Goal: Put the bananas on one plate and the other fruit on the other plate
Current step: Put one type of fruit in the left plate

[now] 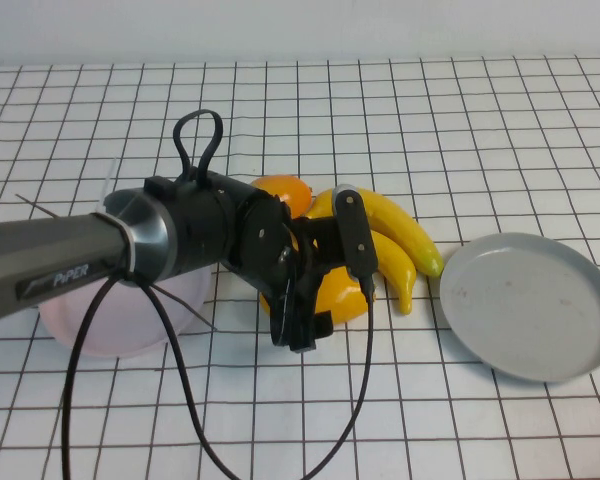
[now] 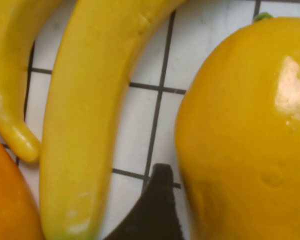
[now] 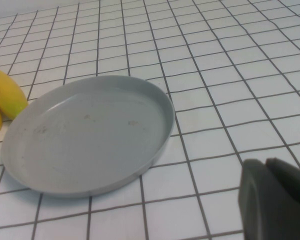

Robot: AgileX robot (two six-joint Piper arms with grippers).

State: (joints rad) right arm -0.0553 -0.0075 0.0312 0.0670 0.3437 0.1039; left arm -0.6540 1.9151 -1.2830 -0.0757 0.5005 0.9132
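Glossy plastic-looking bananas (image 1: 405, 235), matt grey plate (image 1: 535, 305)

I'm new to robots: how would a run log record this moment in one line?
left gripper: open, around mango | right gripper: parked by grey plate | bananas: on table

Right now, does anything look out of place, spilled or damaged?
Nothing stands out. Bananas and mangoes lie clustered between two empty plates; the left gripper is over them, open; the right gripper is near the grey plate.
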